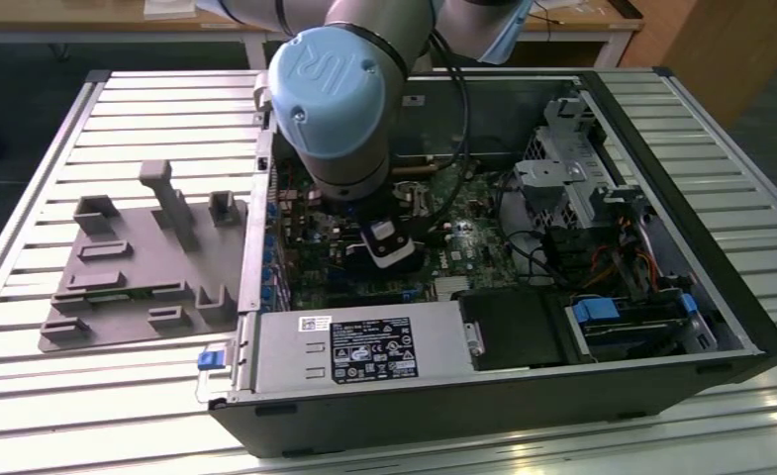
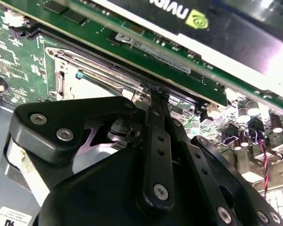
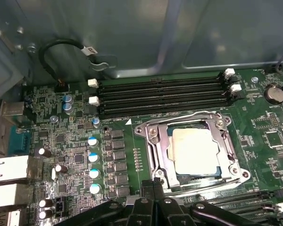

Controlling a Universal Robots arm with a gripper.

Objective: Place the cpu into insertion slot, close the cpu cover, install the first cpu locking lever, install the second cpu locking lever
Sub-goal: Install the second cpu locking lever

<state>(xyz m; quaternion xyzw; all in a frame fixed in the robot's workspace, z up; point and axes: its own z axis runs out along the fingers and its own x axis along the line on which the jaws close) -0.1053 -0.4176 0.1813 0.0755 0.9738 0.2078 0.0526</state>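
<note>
First wrist view: cpu cover [image 3: 162, 141] frames cpu [image 3: 194, 149].

The cpu [image 3: 195, 150] lies in the insertion slot [image 3: 156, 155], cpu cover [image 3: 153, 129] down around it.

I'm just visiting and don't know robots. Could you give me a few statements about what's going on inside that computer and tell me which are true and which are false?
1. The cpu lies in the insertion slot. True.
2. The cpu cover is down over the chip. True: its frame lies around the chip's silver top.
3. The claw hangs over the grey parts tray. False: it is down inside the computer case, close to the socket's edge.
4. The claw is carrying the chip. False: the chip sits in the socket.
5. The case lies on its side with its panel off. True.
</note>
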